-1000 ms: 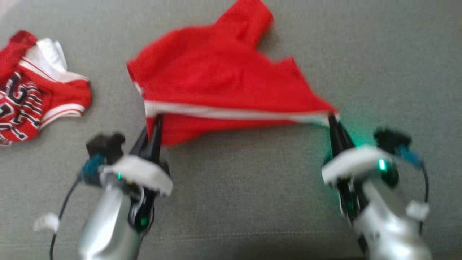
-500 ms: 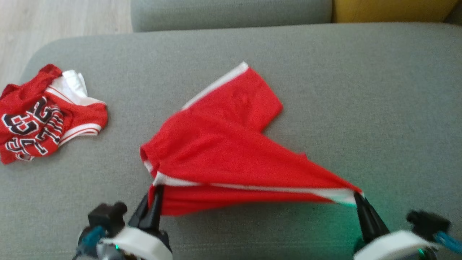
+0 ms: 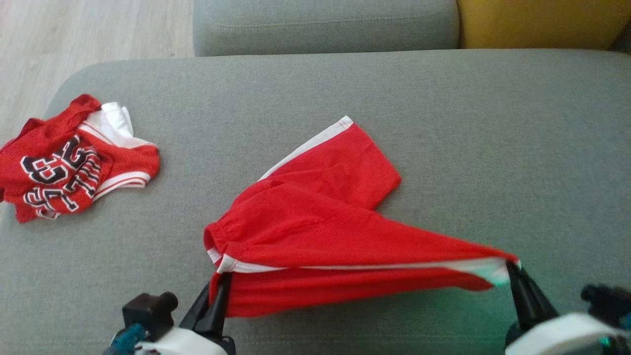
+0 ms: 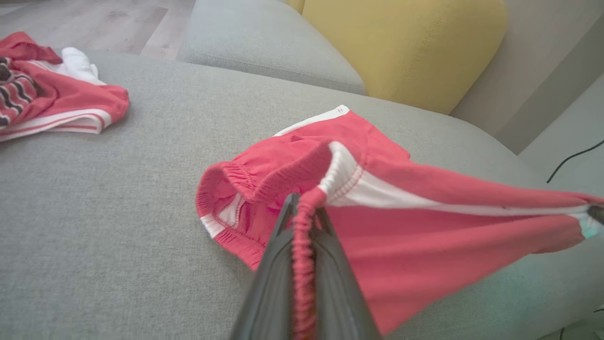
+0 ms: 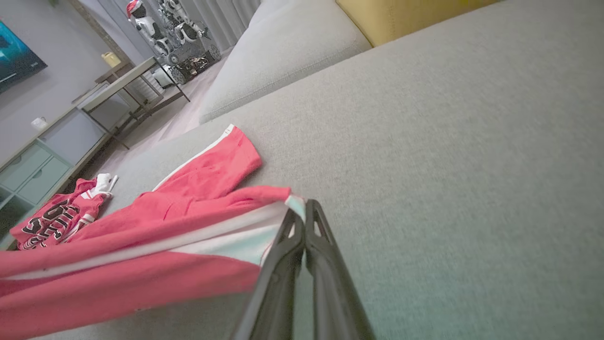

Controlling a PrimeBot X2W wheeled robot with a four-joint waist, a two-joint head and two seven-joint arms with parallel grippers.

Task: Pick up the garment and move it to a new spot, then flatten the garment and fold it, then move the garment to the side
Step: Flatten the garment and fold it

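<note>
Grip at lower left: left fingers are pressed together on the elastic waistband of the red shorts; in the left wrist view the gathered band runs bunched between them.
Grip at lower right: right fingers are pinched tight on the white-striped hem corner.
Near edge: the striped side seam is stretched taut between the two grips and raised off the sofa seat.
Middle of frame: the rest of the shorts trails up and away, and the far leg lies flat on the seat with its white stripe toward the upper left.
Step in hand: probably moving the garment to a new spot; flattening and folding are not begun.
Next move: likely to lower both ends evenly with the seam kept tense, so the cloth settles without wrinkles.
Left edge: a crumpled jersey lies well apart from the shorts.
Top edge: a grey back cushion, with a yellow cushion to its right.
</note>
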